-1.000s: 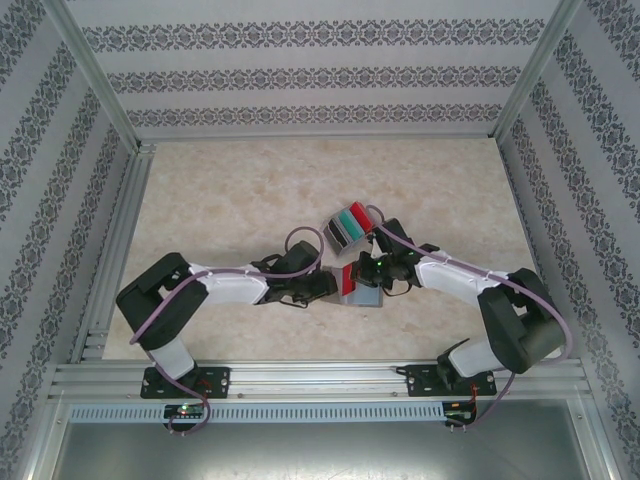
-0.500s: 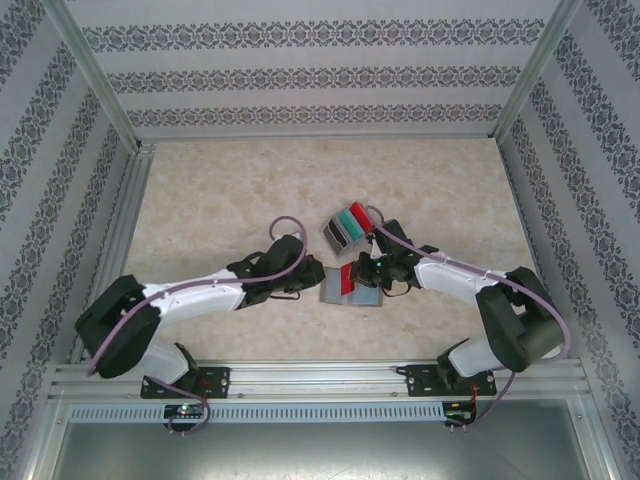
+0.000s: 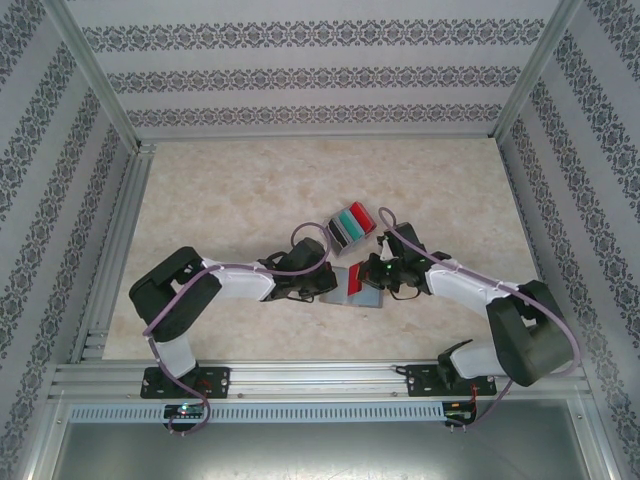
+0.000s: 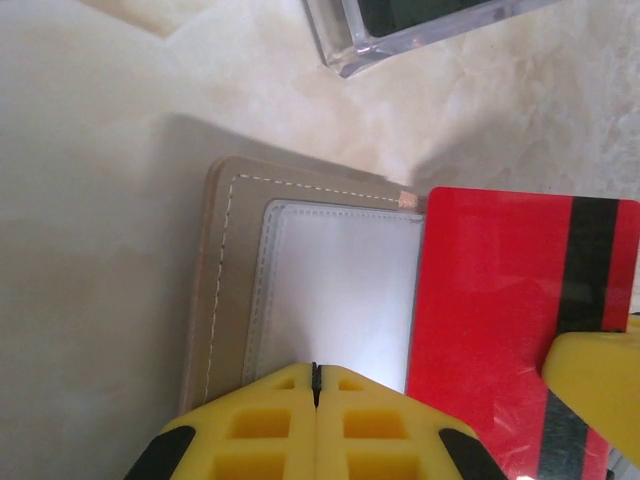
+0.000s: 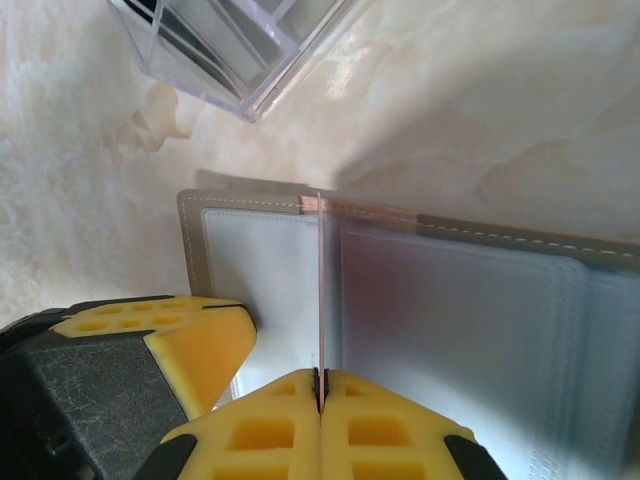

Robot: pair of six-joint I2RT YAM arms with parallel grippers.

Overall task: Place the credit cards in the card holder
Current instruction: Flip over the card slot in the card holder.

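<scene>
Right claw [image 5: 320,392] pinches the red card [image 4: 490,320] on edge, long axis running straight ahead, along the holder's [image 4: 330,290] white pocket; left claw [image 4: 315,395] sits closed at the holder's rim.

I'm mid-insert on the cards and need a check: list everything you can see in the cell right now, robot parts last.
beige marbled table: one, beige, under everything.
clear plastic box: one, transparent, on the table just beyond the holder.
stacked plastic cards: several, red, teal and dark, inside the clear plastic box; exact count unclear.
open grey bifold card holder: one, grey-tan with pale pockets, flat on the table between the arms.
red plastic card with black stripe: one, red, standing on edge on the open holder.
left end effector: one, yellow pads, shut at the holder's near edge.
right end effector: one, yellow pads, shut on the red card.
</scene>
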